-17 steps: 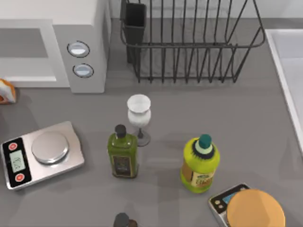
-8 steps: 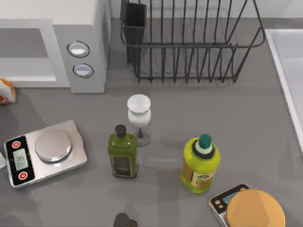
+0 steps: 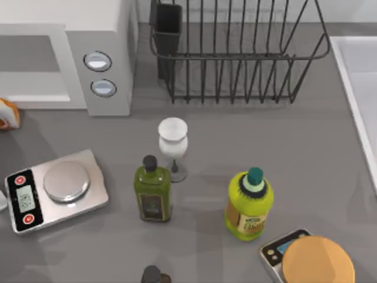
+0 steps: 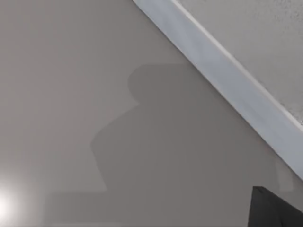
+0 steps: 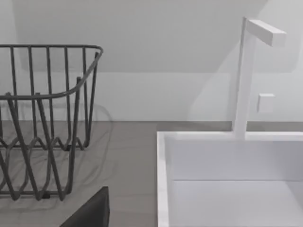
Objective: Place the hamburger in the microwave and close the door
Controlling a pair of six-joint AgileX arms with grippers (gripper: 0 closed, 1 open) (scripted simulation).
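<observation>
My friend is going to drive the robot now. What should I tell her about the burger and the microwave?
Grippers: neither one's fingers can be judged from these pictures.
Hamburger: not in view, most likely already inside the microwave.
Microwave: cavity open at the front; nothing seen inside.
Done: burger most likely put in; door closing begun.
Left: finish shutting the door.

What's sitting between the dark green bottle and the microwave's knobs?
In the top view, a white goblet stands between the dark green bottle and the white microwave.
</observation>
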